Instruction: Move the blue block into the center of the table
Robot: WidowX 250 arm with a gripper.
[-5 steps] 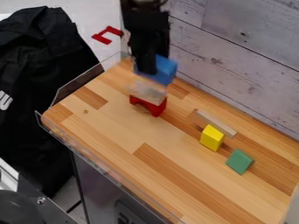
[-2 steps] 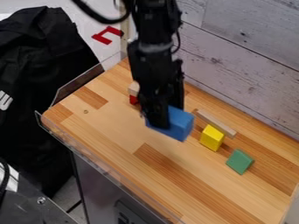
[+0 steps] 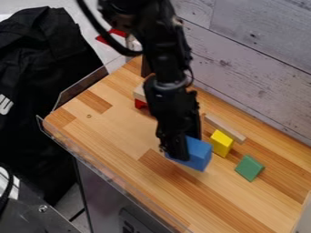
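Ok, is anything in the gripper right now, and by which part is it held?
The gripper holds the blue block by its end at the picture's left, the rest sticking out; the far side of the hold is hidden.

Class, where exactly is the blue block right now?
In the camera view, the blue block is in the gripper over the middle of the table, just lower left of the yellow block.

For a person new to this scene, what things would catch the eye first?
The black robot arm, coming from the top edge over the wooden table, strikes first. Its gripper holds a bright blue block; farther right are a yellow block and a green block.
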